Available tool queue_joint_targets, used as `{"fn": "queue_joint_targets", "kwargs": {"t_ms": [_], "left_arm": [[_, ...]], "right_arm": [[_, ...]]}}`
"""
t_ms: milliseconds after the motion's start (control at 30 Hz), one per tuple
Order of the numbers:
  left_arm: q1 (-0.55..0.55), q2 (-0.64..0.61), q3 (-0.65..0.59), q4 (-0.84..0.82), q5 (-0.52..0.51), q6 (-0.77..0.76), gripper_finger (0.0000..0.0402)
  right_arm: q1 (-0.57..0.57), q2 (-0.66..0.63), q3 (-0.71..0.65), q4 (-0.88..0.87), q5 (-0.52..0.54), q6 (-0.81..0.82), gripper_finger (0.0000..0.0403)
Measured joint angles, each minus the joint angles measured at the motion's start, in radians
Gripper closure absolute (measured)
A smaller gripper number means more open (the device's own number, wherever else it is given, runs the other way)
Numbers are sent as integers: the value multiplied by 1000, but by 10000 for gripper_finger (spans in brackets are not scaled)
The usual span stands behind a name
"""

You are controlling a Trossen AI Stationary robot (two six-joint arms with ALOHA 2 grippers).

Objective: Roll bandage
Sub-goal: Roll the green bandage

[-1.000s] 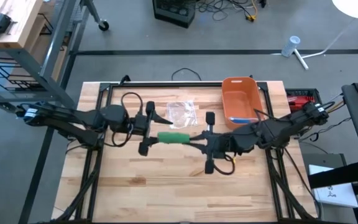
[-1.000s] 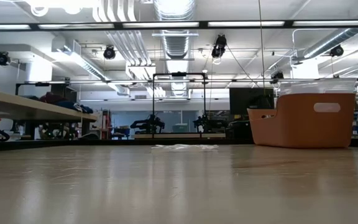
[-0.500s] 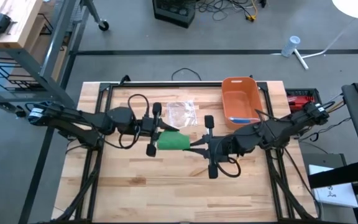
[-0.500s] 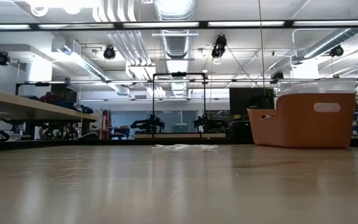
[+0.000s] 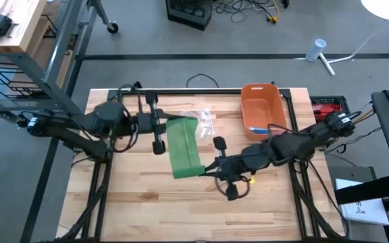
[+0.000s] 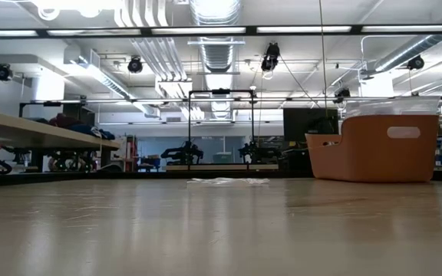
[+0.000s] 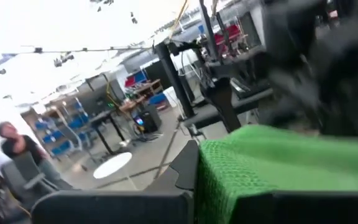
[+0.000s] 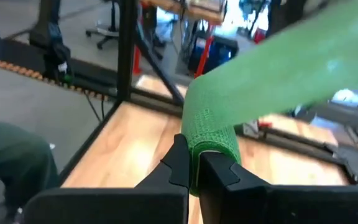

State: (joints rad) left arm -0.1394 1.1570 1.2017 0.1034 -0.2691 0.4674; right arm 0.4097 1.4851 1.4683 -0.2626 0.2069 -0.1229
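Green woven bandage point(image 5: 184, 150), stretched as a flat strip above the middle of the light wooden slatted table point(image 5: 140, 202), held between the two end effectors. Long axis running nearly front to back in the high view, tilted slightly: far end near the left end effector point(image 5: 168, 124), near end at the right end effector point(image 5: 203, 169).

Left end effector pressed together on the far end of the strip; in the left wrist view the green weave point(image 7: 272, 168) filling the lower right, the dark fingers plainly visible beside and below it. Right end effector pinching the near end; in the right wrist view two dark fingertips point(image 8: 180, 163) closed tight on the rolled end of the weave point(image 8: 213, 127), the strip running away from them.

Behind the strip, a crumpled clear plastic wrapper point(image 5: 204, 120) on the table, partly hidden by the bandage in the high view. Low view: same wrapper point(image 6: 227, 181) as a thin pale sliver far across the table, and the orange plastic bin point(image 6: 376, 147) from the side; neither arm nor bandage in that picture. High view: same bin point(image 5: 262, 106) at the far right of the table, something blue inside, too small to identify.

Left wrist view: a person point(image 7: 16, 155) in the room beyond, blurred.
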Motion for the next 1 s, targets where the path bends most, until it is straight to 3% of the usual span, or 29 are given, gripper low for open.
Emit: {"fn": "queue_joint_targets", "kwargs": {"t_ms": [133,333,600,800,1000], "left_arm": [[0,31,128,-80,8,61,401],[-12,95,307,-199,130,75,401],[-67,158,536,-330,216,77,401],[-103,175,610,-375,245,86,401],[-103,152,614,-395,151,113,401]], "right_arm": [[-15,43,-6,12,1,56,400],[-55,116,-7,21,55,141,400],[-110,133,-7,33,89,200,400],[-148,133,-7,57,87,285,400],[-148,127,-8,63,42,295,400]]}}
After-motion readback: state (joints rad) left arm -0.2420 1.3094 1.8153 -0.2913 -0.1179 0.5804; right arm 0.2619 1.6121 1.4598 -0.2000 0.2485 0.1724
